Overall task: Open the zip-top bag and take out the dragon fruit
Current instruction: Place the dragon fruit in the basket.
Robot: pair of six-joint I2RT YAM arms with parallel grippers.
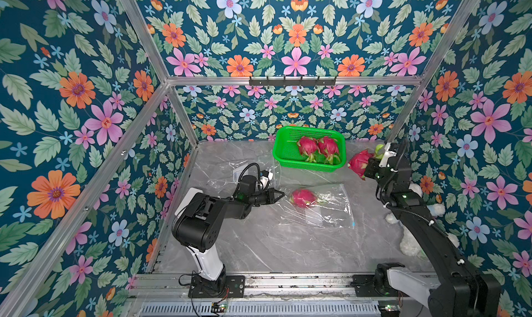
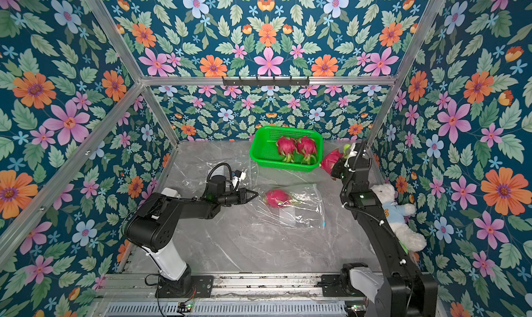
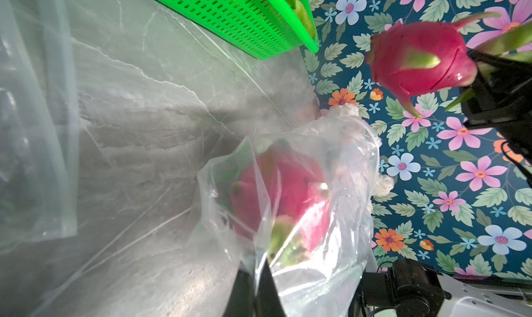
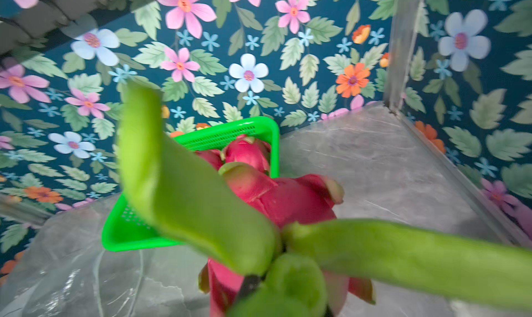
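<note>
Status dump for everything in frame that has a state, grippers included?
bag: lying on the table, one fruit inside
bagged dragon fruit: on its side in the bag
left gripper: shut on the bag's edge
basket: upright, two dragon fruits side by side inside
raised dragon fruit: off the table, beside the basket
right gripper: shut on the raised dragon fruit's leafy end
spare bag: empty, flat on the table

Four dragon fruit [image 1: 303, 198] [image 1: 307, 147] [image 1: 328, 147] [image 1: 358, 162], one basket [image 1: 288, 150]

Dragon fruit [image 1: 357, 162] in right hand [image 1: 370, 166]
</note>
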